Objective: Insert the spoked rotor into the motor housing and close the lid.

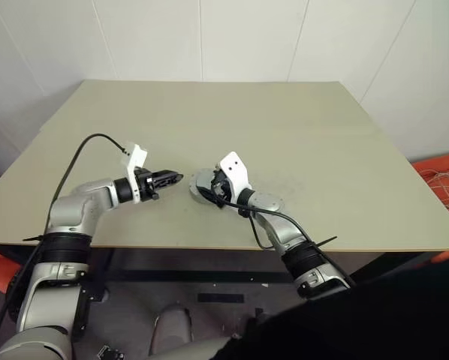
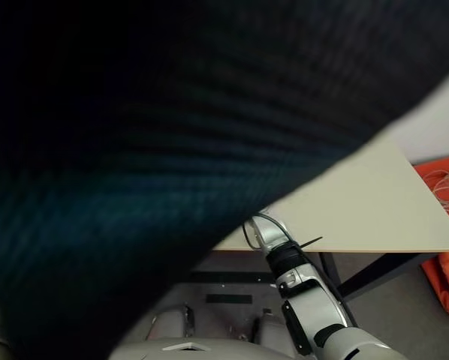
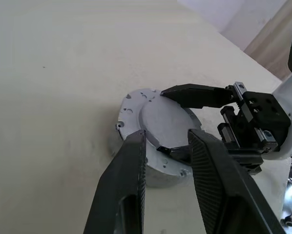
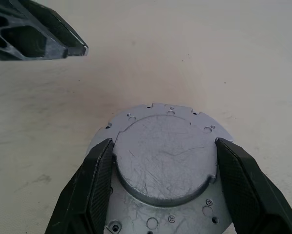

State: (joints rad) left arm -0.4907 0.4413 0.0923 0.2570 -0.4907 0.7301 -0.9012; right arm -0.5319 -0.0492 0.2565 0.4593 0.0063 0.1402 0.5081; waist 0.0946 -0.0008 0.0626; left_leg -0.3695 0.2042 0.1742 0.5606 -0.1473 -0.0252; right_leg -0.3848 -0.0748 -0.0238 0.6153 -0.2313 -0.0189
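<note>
On beige worktop [image 1: 299, 150], near front edge: my right claw [image 4: 160, 161] spread wide, pinching raised round top of motor housing [image 4: 160, 195], scratched grey metal. My left claw [image 3: 166, 146] just beside, part-open, empty.

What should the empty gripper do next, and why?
Probably ease the left gripper the short way across to the motor housing's rim. It hovers beside the housing with nothing between its fingers, while the right gripper clamps the raised top and steadies it on the table.
</note>
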